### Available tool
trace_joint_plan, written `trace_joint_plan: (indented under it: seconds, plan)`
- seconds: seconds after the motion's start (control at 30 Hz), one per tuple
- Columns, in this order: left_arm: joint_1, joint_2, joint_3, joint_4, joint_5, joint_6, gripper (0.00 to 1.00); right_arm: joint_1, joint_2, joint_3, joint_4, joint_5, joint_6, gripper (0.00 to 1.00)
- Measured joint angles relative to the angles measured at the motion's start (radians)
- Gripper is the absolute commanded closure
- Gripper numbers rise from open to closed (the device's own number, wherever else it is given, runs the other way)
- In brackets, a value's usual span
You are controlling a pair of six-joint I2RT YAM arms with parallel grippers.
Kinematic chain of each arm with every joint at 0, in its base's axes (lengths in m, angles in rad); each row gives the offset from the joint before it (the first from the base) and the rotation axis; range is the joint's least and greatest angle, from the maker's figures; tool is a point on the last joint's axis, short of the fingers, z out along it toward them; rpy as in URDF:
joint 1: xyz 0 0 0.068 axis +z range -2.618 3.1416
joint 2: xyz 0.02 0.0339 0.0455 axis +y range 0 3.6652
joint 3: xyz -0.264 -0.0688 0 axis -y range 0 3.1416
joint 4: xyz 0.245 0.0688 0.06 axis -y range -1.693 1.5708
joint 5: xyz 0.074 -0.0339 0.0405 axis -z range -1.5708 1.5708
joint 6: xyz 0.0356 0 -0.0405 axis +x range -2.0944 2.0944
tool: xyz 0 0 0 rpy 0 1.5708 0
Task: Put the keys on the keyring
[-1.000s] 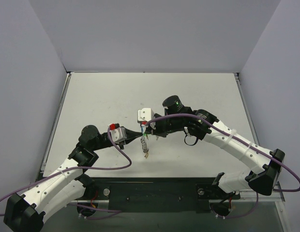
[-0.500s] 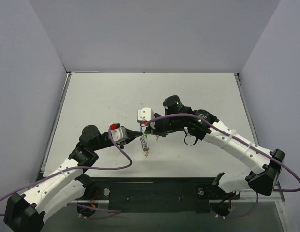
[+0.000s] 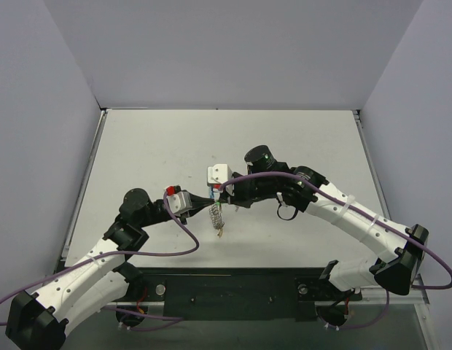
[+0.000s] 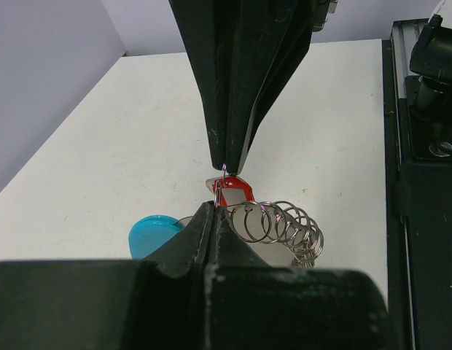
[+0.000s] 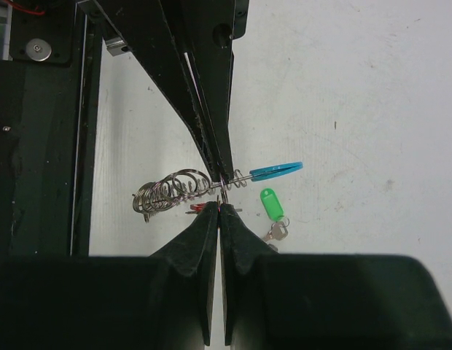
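Note:
The keyring is a chain of silver rings [image 4: 281,222] with a light-blue tag [image 4: 157,232]. It hangs above the table in mid-scene [image 3: 217,214]. My left gripper [image 4: 217,205] is shut on one of its rings near the blue tag. My right gripper [image 5: 221,208] meets it tip to tip, shut on the thin ring of the red-tagged key [image 4: 238,191]. In the right wrist view, the chain [image 5: 171,189] trails left and the blue tag [image 5: 275,170] points right. The green-tagged key [image 5: 271,203] lies on the table below. No black tag shows.
White tabletop [image 3: 153,146] with grey walls on three sides. A black rail [image 3: 233,288] runs along the near edge by the arm bases. Purple cables [image 3: 178,233] loop off both arms.
Both grippers stay shut and pressed tip to tip. The hanging chain has shifted only very slightly.

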State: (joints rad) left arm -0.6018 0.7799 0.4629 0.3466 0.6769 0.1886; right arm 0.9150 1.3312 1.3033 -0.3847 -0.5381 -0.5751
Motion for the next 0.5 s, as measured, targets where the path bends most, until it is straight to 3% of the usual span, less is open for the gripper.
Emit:
trace_joint_plan:
  seconds: [0.5]
  plan:
    - [0.0, 0.0, 0.0, 0.0, 0.0, 0.0, 1.0, -0.007, 0.0, 0.0, 0.007, 0.003, 0.003, 1.0]
